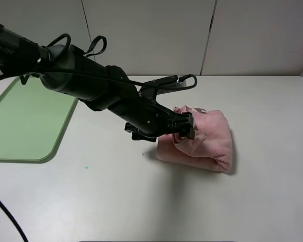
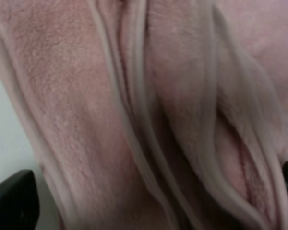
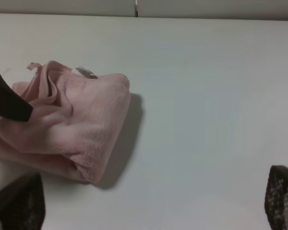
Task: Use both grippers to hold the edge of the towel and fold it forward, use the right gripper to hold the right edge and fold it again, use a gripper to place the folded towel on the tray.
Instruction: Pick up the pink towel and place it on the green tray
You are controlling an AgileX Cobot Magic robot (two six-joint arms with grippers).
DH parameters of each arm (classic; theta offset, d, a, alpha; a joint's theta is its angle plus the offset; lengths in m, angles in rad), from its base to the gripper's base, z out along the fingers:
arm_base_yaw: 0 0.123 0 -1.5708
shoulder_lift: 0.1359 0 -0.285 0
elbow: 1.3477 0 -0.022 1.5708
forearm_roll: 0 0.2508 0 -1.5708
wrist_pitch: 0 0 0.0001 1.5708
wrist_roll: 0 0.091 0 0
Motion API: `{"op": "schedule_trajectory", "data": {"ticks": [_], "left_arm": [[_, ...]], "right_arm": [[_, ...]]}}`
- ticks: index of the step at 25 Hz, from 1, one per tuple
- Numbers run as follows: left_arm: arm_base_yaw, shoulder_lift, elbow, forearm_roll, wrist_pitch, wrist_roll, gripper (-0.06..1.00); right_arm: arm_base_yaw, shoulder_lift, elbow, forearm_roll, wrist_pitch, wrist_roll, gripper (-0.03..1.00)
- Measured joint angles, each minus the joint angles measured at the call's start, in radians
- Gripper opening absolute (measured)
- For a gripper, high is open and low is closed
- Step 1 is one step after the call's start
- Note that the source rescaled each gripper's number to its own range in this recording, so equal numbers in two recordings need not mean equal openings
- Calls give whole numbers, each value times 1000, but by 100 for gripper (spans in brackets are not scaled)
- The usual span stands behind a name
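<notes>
No legible text, labels, brands, numbers or signs. The small white tag (image 3: 85, 72) on the towel (image 1: 204, 141) is too blurred to read.

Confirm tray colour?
Light green tray, plain, no pattern; clearest in the exterior high view.

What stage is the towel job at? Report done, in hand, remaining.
Done: the towel lies folded into a compact bundle on the table.
In hand: the left gripper, jaws open, is at the bundle's left side; nothing is gripped yet.
Left: grip it and carry it to the tray, which holds nothing.
</notes>
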Motion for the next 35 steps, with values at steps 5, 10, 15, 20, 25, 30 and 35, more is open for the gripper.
{"op": "schedule_trajectory", "data": {"ticks": [5,10,15,20,25,30,35], "left_arm": [[0,40,-2,-1,-6,-5,100],[0,62,-3,-1,-21,-8,100],[-4,85,-32,-1,-31,-8,100],[-16,117,-80,-1,-34,-8,100],[-23,136,-112,-1,-37,-7,100],[-26,146,-123,-2,-35,-6,99],[-26,149,-123,-2,-38,-6,86]], "right_arm": [[0,0,0,0,0,0,100],[0,0,0,0,0,0,100],[0,0,0,0,-1,0,100],[0,0,0,0,-1,1,100],[0,0,0,0,-1,1,100],[0,0,0,0,-1,2,100],[0,0,0,0,-1,3,100]]}}
